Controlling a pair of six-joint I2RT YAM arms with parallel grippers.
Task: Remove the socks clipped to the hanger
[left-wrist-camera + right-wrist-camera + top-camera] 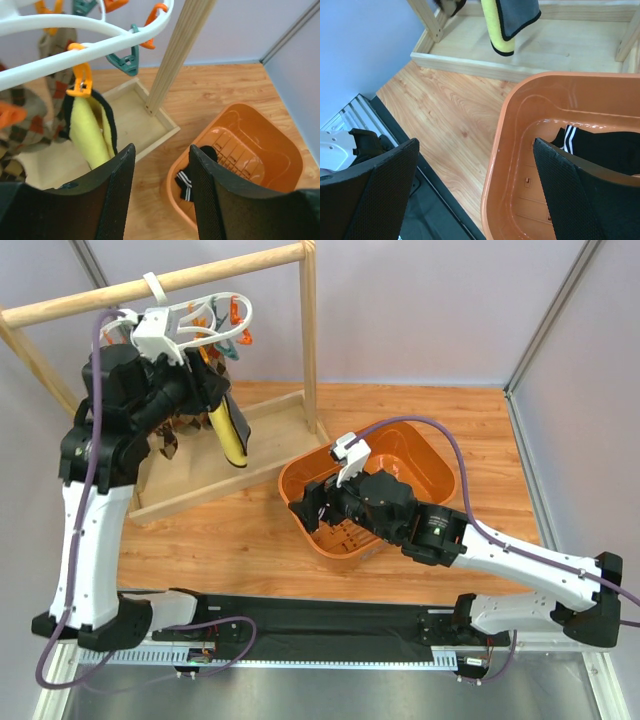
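Left gripper [161, 156] released beside black-and-yellow sock [87, 131], apparently clipped at hanger's [60, 22] six o'clock, right gripper [475, 150] spread wide over orange basket [500, 130], striped sock [600, 147] inside

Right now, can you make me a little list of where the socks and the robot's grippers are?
hanger: white ring, hooked on the wooden rail
black-and-yellow sock: held by an orange clip on the hanger
argyle socks: hanging beside it
striped sock: lying in the orange basket
left gripper: open, by the black-and-yellow sock
right gripper: open, over the basket
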